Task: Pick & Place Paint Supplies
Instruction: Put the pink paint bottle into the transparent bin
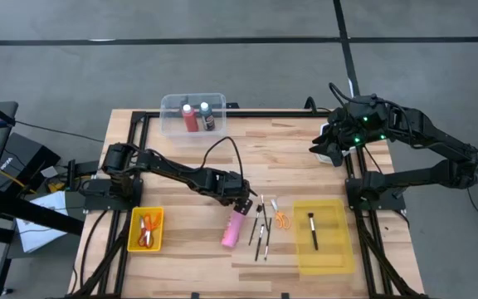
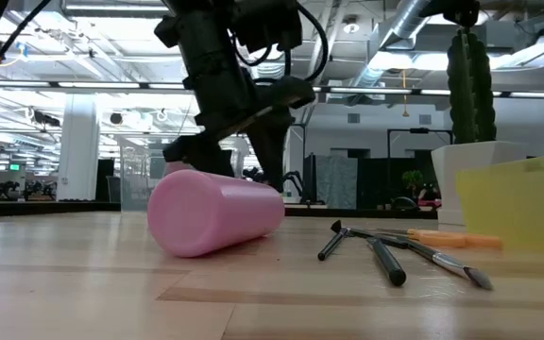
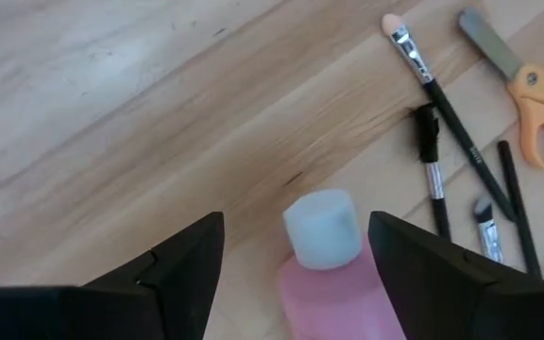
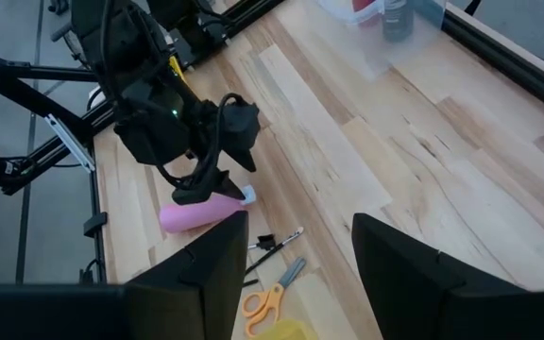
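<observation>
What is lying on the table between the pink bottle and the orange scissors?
Thin dark-handled brushes lie on the wood between the pink bottle and the orange scissors. The high view shows it best; the left wrist view shows them too.

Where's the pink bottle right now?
In the high view the pink bottle lies on its side near the table's front middle, right under the left end effector, with the brushes just to its right.
</observation>
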### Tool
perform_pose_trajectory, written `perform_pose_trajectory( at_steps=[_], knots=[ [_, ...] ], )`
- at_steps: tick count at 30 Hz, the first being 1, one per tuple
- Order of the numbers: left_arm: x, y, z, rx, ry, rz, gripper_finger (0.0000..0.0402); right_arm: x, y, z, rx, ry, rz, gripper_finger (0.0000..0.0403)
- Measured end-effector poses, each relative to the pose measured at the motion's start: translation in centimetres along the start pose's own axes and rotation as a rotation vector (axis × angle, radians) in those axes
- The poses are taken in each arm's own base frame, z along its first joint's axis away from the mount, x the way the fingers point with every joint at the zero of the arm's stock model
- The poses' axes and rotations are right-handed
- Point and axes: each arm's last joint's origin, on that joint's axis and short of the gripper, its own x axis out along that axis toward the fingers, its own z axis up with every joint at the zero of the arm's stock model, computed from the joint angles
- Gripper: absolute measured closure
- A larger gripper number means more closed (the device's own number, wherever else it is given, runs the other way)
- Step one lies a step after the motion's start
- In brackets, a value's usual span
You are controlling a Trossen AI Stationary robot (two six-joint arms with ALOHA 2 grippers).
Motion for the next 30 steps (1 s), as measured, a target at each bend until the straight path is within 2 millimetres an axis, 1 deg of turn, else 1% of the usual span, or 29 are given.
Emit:
perform_pose_trajectory(
  at_steps=[8,12,15,18,25,30],
  knots=[
    [1.4,0.0,-0.1,-0.007,0.039,-0.021,0.0144,0.0,0.0,0.0,0.000,-0.001,-0.003,0.0216],
    [1.5,0.0,-0.1,-0.027,0.043,-0.015,0.0152,0.0,0.0,0.0,0.001,-0.002,-0.003,0.0216],
    [1.5,0.1,-0.2,-0.051,0.048,-0.007,0.0172,0.0,0.0,0.0,0.001,-0.002,-0.003,0.0216],
    [1.5,0.1,-0.2,-0.077,0.054,-0.007,0.0201,0.0,0.0,0.0,0.001,-0.002,-0.003,0.0216],
    [1.5,0.0,-0.2,-0.152,0.049,-0.010,0.0288,0.0,0.0,0.0,0.001,-0.002,-0.003,0.0216],
    [1.2,0.0,0.1,-0.167,-0.013,-0.003,0.0292,0.0,0.0,0.0,0.001,-0.002,-0.003,0.0216]
  ],
)
